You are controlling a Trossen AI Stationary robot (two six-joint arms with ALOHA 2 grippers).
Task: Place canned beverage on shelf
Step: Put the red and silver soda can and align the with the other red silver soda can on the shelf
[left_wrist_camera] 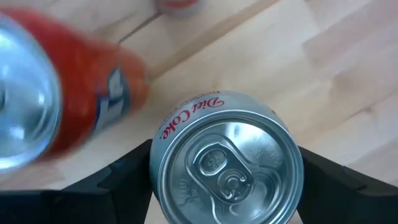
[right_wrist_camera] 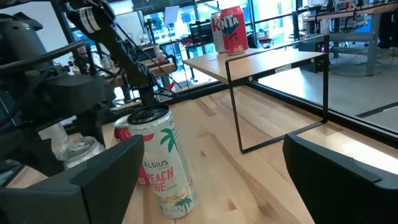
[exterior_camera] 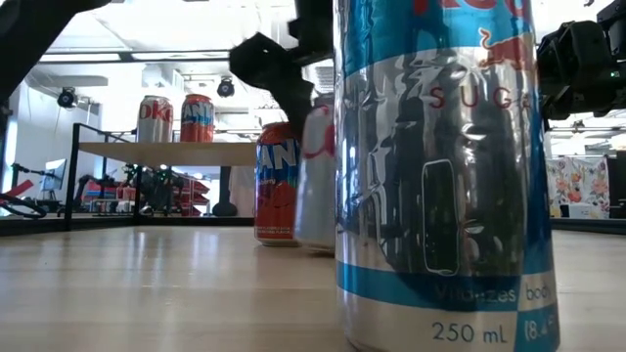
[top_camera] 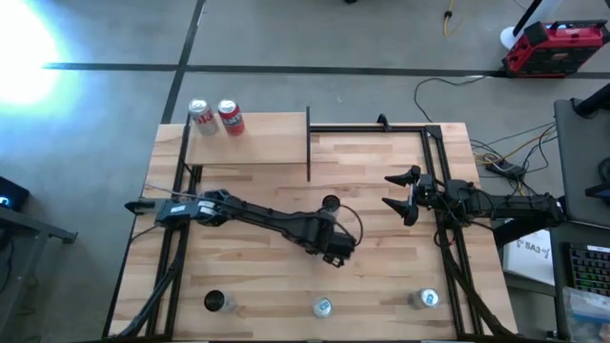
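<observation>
The butcher-block table (top_camera: 381, 238) fills the high view, and the shelf (top_camera: 253, 138) stands at its far left corner, pale board on a thin black frame, with 2 cans (top_camera: 216, 117) already upright on it. 3 more cans wait along the near edge (top_camera: 322, 307).

Mid-table now: the left arm reaches in from the left side, and its gripper (left_wrist_camera: 227, 171) sits right over a Diet Coke can (left_wrist_camera: 226, 158). The wrist view looks straight down on the silver lid, 1 dark finger on each side of the body. The fingers (left_wrist_camera: 124, 171) look close against the wall, though whether they press it can't be told. An orange can (left_wrist_camera: 56, 106) stands just beside it, with a white Celsius can (right_wrist_camera: 165, 158) near.

The right gripper (top_camera: 405, 193) hangs over the table's right side, spread wide, holding nothing.

Handling call: a thin aluminium can, smooth and slippery, easily dented if squeezed hard, steady if full. Best hold is across the round body around mid-height, kept upright for the shelf.
</observation>
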